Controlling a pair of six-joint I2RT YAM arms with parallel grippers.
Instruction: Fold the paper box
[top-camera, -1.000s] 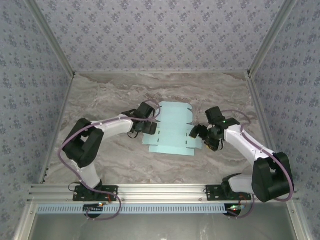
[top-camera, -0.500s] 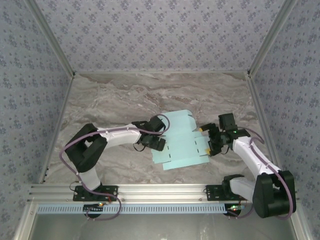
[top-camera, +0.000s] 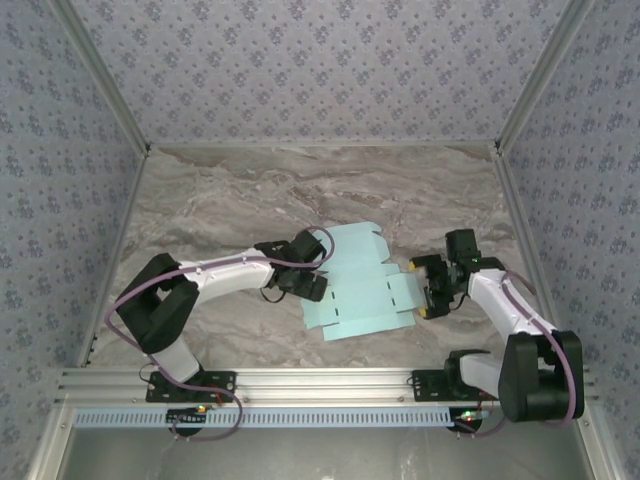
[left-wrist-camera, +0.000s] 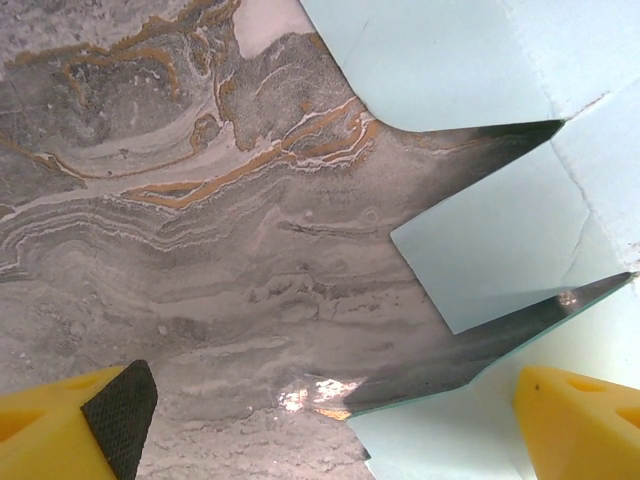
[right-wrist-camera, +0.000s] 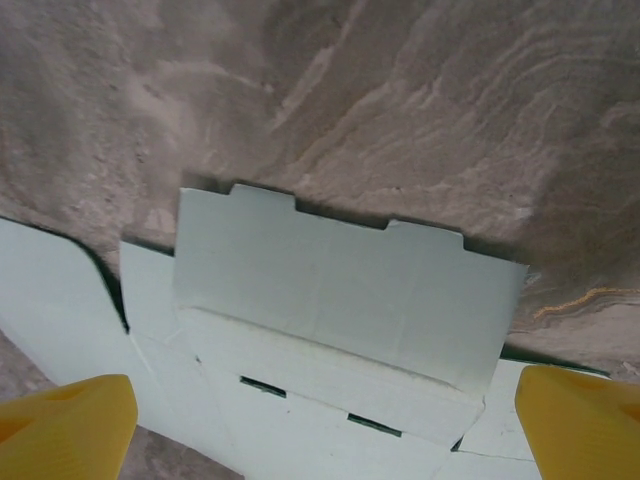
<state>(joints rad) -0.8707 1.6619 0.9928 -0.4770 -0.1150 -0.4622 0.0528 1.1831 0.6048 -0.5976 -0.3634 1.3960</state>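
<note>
The left gripper (top-camera: 318, 268) sits at the left edge of the paper box (top-camera: 365, 285), jaws spread wide, holding nothing. On the left wrist camera, one yellow finger (left-wrist-camera: 575, 420) hangs over the mint card and the other over bare marble tabletop (left-wrist-camera: 200, 250). A lifted card edge (left-wrist-camera: 480, 340) throws a dark shadow there. Across the sheet, the right gripper (top-camera: 420, 288) is wide open as well, at the sheet's right edge, gripping nothing. Its wrist camera looks down on a notched flap (right-wrist-camera: 340, 290), creased at its base and seemingly raised, with two slits (right-wrist-camera: 262, 385) just below. The sheet lies unfolded and skewed mid-tabletop, between both arms.
</note>
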